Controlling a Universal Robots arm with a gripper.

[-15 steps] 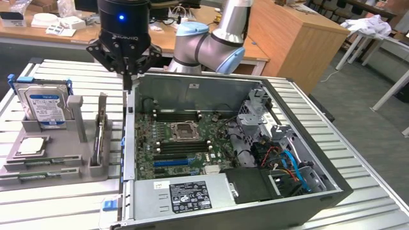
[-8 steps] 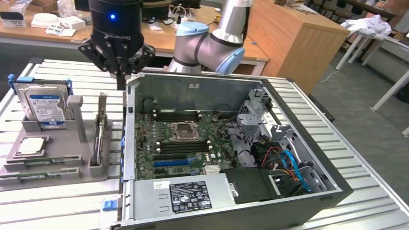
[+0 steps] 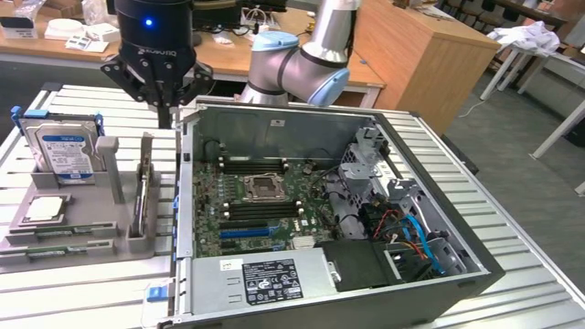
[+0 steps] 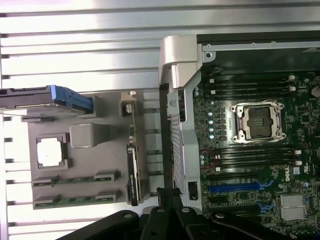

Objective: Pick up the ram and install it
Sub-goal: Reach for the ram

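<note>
Two ram sticks stand on edge in the grey tray (image 3: 92, 257), likely offered for a top-down pinch; the fingers (image 3: 164, 113), closed on nothing, hover by the case's left wall.

Green ram (image 4: 75, 178), black pincer (image 3: 166, 120) — silver, blue-labelled hard drive (image 3: 64, 154).

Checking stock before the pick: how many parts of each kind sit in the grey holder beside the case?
Hard drive: 1
Square silver chip: 1
Green ram sticks standing on edge: 2
Thin board standing on edge, kind unclear: 1
Total: 5
</note>
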